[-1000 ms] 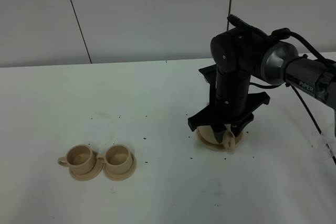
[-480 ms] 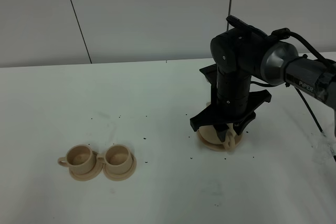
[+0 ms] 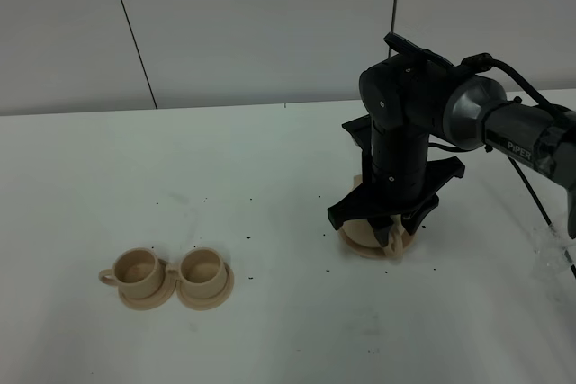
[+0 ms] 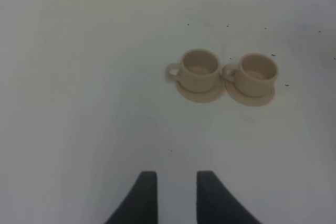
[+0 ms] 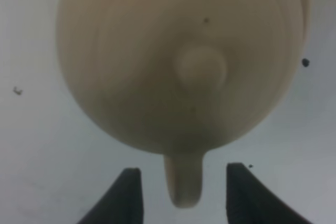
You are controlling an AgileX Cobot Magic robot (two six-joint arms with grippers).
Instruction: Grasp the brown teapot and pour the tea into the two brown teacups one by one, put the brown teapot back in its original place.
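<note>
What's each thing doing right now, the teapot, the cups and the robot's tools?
brown teapot, upright on big saucer, lid on.
teacups, upright on small saucers, side by side.
right tool, open around the teapot's handle, not squeezing.
left tool, slightly open, holding nothing.

Tan teapot on saucer, teacups apart

"PIPER" in white on the right arm (nothing else legible).

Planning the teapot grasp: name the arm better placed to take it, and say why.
Right. The right gripper hangs over the brown teapot, its open jaws either side of the handle. The left gripper hangs open above bare table near the two brown teacups, with no teapot in its view.
</note>
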